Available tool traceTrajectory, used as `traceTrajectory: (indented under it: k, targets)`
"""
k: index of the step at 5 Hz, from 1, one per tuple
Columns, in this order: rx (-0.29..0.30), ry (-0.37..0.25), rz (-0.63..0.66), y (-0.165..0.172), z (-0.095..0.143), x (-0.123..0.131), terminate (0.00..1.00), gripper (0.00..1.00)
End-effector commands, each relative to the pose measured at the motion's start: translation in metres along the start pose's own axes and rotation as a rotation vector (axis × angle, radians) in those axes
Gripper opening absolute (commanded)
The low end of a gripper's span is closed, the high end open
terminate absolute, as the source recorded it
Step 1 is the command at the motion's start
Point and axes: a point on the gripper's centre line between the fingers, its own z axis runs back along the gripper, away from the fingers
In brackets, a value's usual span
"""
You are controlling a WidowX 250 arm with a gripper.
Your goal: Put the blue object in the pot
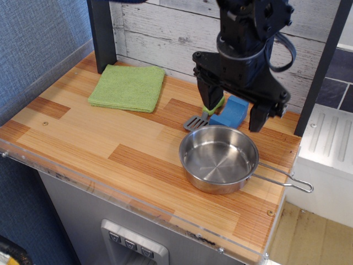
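Note:
The blue object (236,108), a chunky matte blue block, lies on the wooden counter just behind the pot (216,186). The pot is a shallow, shiny steel pan, empty, with its wire loop handle (287,179) pointing right. My black gripper (234,118) is open wide over the block. One finger (212,99) stands to the block's left and the other (257,115) to its right. I cannot tell whether they touch it. A grey spatula (194,123) with a green handle lies left of the block, partly hidden by the left finger.
A folded green cloth (128,87) lies at the back left. A dark post (102,33) stands at the back left corner and another (325,61) at the right. A white plank wall backs the counter. The counter's front edge (138,201) has a clear plastic lip.

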Motion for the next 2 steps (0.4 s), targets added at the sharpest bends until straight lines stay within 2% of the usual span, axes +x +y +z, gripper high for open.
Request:
traceTrajectory:
  k: [1, 2]
  targets:
    - [0.039, -0.039, 0.117, 0.017, -0.012, 0.027, 0.0, 1.0]
    - [0.044, -0.012, 0.139, 0.023, -0.029, 0.032, 0.0, 1.0]
